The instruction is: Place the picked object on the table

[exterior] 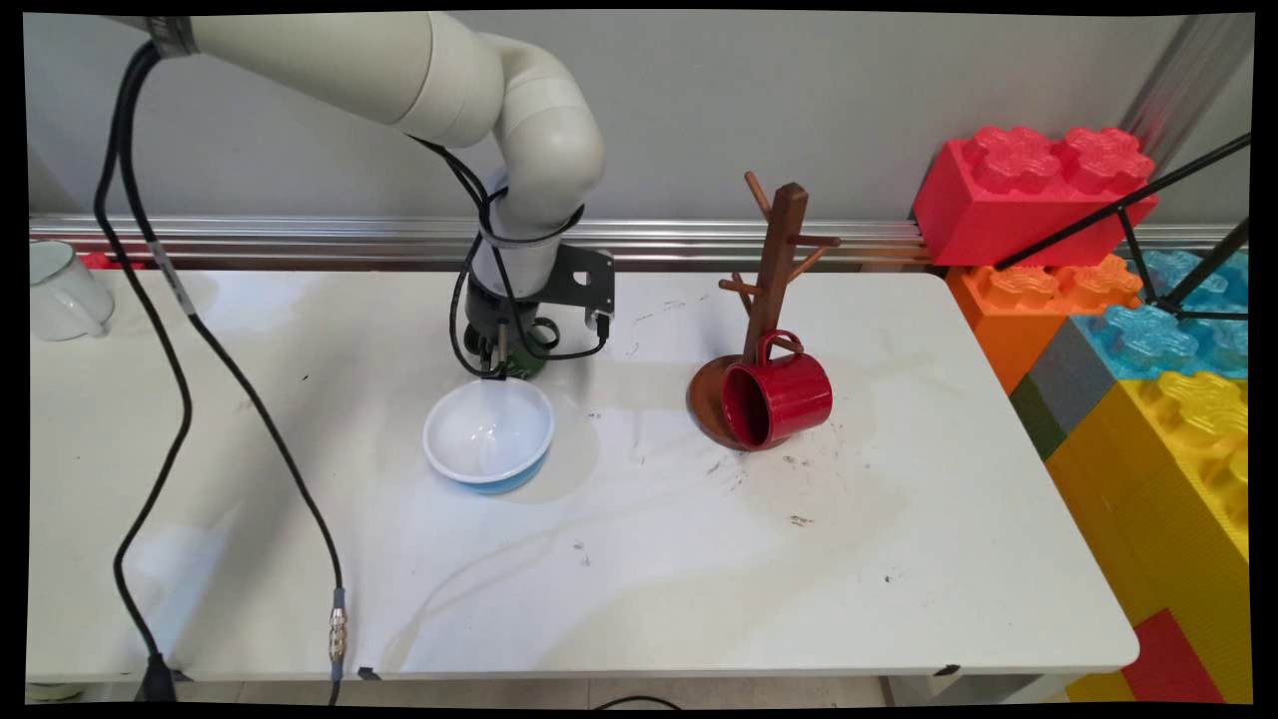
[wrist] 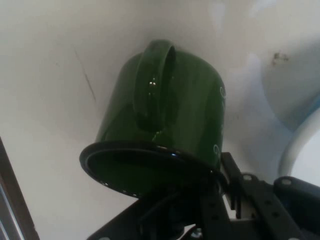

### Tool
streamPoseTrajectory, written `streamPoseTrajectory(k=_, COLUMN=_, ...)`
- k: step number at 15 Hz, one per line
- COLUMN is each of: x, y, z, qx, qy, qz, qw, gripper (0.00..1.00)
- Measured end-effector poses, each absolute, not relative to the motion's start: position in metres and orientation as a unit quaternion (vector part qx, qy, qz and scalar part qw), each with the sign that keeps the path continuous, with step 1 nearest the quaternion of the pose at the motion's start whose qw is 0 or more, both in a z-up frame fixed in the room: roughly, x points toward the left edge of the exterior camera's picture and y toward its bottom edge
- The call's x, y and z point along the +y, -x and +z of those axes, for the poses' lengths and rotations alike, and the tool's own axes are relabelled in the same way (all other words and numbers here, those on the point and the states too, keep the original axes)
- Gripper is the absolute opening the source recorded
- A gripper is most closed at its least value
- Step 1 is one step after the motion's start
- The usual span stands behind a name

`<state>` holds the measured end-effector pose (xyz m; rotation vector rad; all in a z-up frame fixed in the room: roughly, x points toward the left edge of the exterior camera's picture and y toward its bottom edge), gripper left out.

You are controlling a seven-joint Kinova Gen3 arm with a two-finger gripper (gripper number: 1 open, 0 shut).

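**Green mug at the pincer, bowl right beside it: watch the clearance**

Your pincer [exterior: 496, 367] is low over the surface [exterior: 699, 559], just behind the bowl [exterior: 488, 435]. The green mug [wrist: 165, 120] fills the hand view, handle facing the camera, dark rim down by the linkage. It looks like the pincer is clamped on the mug's rim, one finger inside, but the fingertips are hidden, so you can't tell the grip depth from here.

Risks as I see them:
- A rim pinch on a smooth enamel-looking wall is shallow. The mug can pivot or slip if you swing fast.
- The bowl sits just beside the mug. Any sideways move toward it likely knocks or shoves it.
- Cables hang close to the hand and could snag the bowl's edge.
- The red mug [exterior: 777, 396] hangs from a low peg of the rack [exterior: 774, 280], well apart. It could swing if the surface gets bumped.
- The white mug [exterior: 62, 290] at the far left edge is out of the way.
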<state>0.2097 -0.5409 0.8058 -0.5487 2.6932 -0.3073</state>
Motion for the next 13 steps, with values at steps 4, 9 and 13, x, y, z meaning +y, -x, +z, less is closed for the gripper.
streamPoseTrajectory(k=4, x=-0.5433, y=-0.209, z=0.8013, qx=0.957, qy=0.196, qz=-0.108, qw=0.185, gripper=1.0)
streamPoseTrajectory(k=9, x=-0.5454, y=-0.2078, z=0.7993, qx=0.957, qy=0.199, qz=-0.108, qw=0.181, gripper=1.0)
streamPoseTrajectory(k=13, x=-0.5486, y=-0.2067, z=0.8, qx=0.957, qy=0.203, qz=-0.112, qw=0.175, gripper=1.0)
